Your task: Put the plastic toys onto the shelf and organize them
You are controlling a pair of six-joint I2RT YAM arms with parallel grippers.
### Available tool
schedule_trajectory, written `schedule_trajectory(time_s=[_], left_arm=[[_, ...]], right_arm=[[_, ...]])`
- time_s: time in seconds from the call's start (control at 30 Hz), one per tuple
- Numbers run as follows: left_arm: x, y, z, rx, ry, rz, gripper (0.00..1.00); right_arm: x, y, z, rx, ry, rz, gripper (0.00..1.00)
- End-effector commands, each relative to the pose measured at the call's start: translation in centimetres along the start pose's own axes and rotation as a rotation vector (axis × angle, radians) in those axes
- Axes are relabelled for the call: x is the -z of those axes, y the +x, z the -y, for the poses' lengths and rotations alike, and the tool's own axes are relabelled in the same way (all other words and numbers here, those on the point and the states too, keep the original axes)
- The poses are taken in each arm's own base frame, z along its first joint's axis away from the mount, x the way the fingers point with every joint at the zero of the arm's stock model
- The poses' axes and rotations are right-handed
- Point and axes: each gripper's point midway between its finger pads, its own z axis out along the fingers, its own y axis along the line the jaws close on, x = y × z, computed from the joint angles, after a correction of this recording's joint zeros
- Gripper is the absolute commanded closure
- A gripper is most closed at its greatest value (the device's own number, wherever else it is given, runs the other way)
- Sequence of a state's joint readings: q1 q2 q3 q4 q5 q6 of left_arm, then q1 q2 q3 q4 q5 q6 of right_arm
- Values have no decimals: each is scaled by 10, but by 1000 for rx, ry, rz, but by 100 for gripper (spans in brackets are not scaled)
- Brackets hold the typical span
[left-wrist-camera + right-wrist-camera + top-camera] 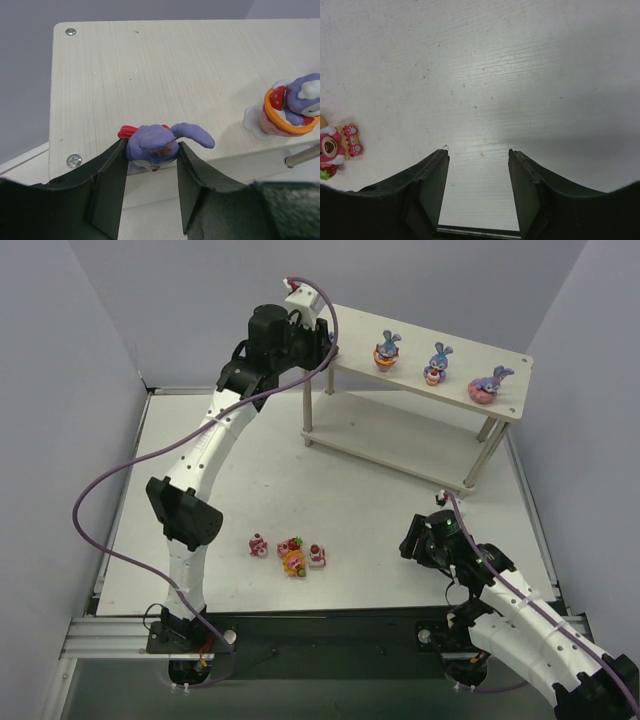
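Where the top board of the shelf (455, 358) meets its near edge, close to the left end, a purple bunny (155, 144) is gripped by the left gripper (151, 148), whose jaws are closed on its sides; whether the board is touched by it cannot be told; a red part is seen just behind its head. Three more bunny toys (437, 365) are stood in a row along the same board to the right, the leftmost seated in an orange-rimmed base. A group of pink, red and orange toys (292, 555) is laid on the table (380, 505), toward its near side and well apart from the shelf; the right gripper (477, 157) is held over the table to the right of them, its jaws parted with nothing between them.
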State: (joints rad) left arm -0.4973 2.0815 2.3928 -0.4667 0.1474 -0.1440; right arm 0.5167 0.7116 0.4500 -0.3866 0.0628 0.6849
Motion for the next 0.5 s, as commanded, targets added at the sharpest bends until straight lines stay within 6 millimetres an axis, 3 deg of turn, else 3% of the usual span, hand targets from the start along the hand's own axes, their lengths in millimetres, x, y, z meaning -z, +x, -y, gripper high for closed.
schedule_trajectory(time_s=[0.0, 0.3, 0.47], left_arm=[[2, -31, 7, -52, 67, 91, 100], [-8, -15, -1, -34, 71, 51, 100], [-12, -9, -7, -26, 69, 39, 82]], right_arm=[[-4, 3, 2, -20, 10, -6, 49], [-5, 4, 3, -23, 11, -10, 49], [-5, 5, 2, -25, 9, -14, 49]])
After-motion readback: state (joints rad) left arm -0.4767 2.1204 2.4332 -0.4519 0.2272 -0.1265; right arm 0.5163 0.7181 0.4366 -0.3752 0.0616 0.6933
